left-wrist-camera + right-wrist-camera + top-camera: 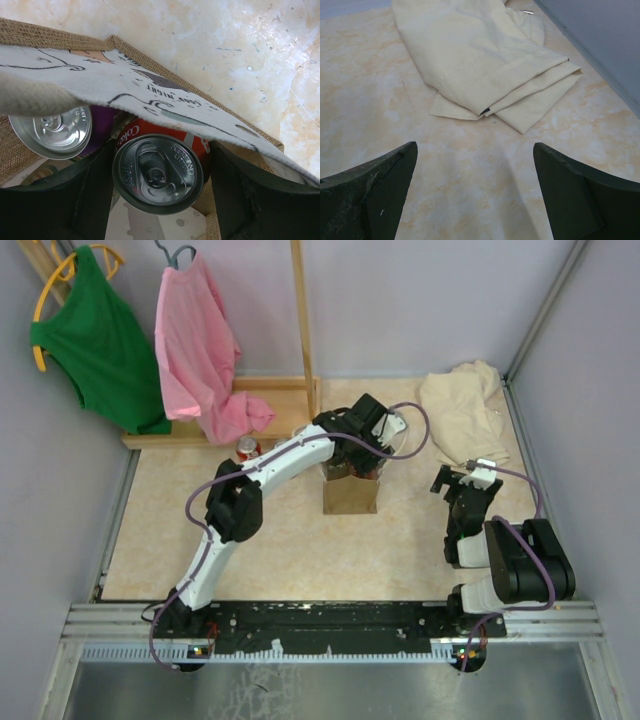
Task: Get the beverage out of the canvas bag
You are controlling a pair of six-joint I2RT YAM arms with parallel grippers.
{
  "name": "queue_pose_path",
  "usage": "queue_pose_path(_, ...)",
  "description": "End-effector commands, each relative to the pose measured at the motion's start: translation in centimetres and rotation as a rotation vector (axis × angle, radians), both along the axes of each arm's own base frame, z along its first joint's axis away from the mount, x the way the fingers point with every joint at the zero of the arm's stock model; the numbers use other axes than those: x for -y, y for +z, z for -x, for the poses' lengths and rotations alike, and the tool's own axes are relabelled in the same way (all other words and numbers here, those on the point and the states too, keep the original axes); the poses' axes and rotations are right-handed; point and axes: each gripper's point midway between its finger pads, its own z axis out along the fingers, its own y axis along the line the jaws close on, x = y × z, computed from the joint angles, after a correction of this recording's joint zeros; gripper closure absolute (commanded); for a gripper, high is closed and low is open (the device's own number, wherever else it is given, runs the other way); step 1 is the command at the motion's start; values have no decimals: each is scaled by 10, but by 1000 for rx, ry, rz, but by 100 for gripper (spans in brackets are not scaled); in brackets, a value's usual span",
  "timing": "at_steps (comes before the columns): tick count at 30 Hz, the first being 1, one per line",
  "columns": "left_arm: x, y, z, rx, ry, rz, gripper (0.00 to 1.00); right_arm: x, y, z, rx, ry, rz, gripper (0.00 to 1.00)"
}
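**Ana:** Where is the drink?

**Ben:** Inside the canvas bag [350,498], which stands upright in the middle of the desk [260,550]. The red can [157,172] sits top-up between the fingers of the left end effector [360,452]. A second can [52,130] is just beside it.

**Ana:** Gripped?

**Ben:** I cannot tell. The fingers hug both sides (no gap that I can see), but a squeeze isn't visible. The right end effector [475,195] is spread wide with nothing in it, near the beige cloth [480,65].

**Ana:** Advice?

**Ben:** Clamp firmly below the rim, then lift straight up and slowly. That way the can should clear the white printed flap [150,95] overhanging it and leave its neighbour alone. The light bag may rise too.
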Motion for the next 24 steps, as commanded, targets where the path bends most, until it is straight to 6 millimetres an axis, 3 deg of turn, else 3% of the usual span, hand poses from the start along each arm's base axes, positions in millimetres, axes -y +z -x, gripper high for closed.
queue_pose_path(1, -13, 24, -6, 67, 53, -28, 100, 0, 19, -10, 61, -8, 11, 1)
queue_pose_path(7, -16, 84, -7, 147, 80, 49, 100, 1, 19, -10, 61, -9, 10, 1)
queue_pose_path(15, -22, 144, -2, 227, 98, 148, 100, 0, 19, -10, 61, -8, 11, 1)
queue_pose_path(24, -36, 185, 9, 253, 106, 182, 100, 1, 19, -10, 61, -11, 11, 1)
